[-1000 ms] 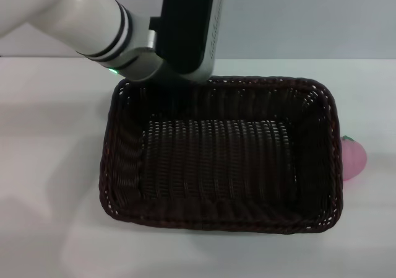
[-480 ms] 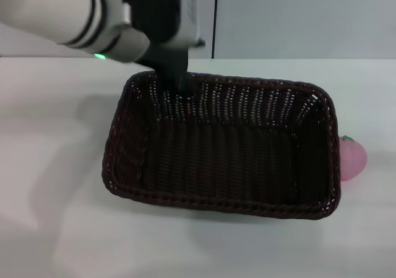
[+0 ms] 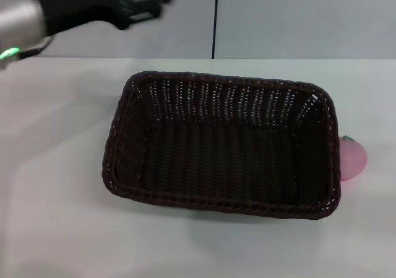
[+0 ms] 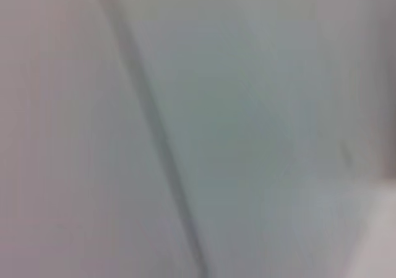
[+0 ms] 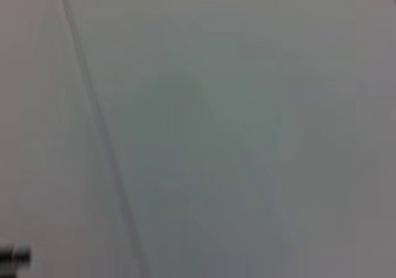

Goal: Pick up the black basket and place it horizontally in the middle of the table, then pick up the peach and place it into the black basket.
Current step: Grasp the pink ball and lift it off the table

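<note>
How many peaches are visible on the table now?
1. The peach lies on the table, against the right end of the black basket, partly hidden by its rim. The basket is empty.

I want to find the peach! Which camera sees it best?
The head view. The peach peeks out on the table at the right end of the basket, whose rim hides part of it. Both wrist views show only a pale blank surface, no peach at all.

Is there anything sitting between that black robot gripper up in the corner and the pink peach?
Yes: in the head view, the black basket lies between the left gripper and the peach.
</note>
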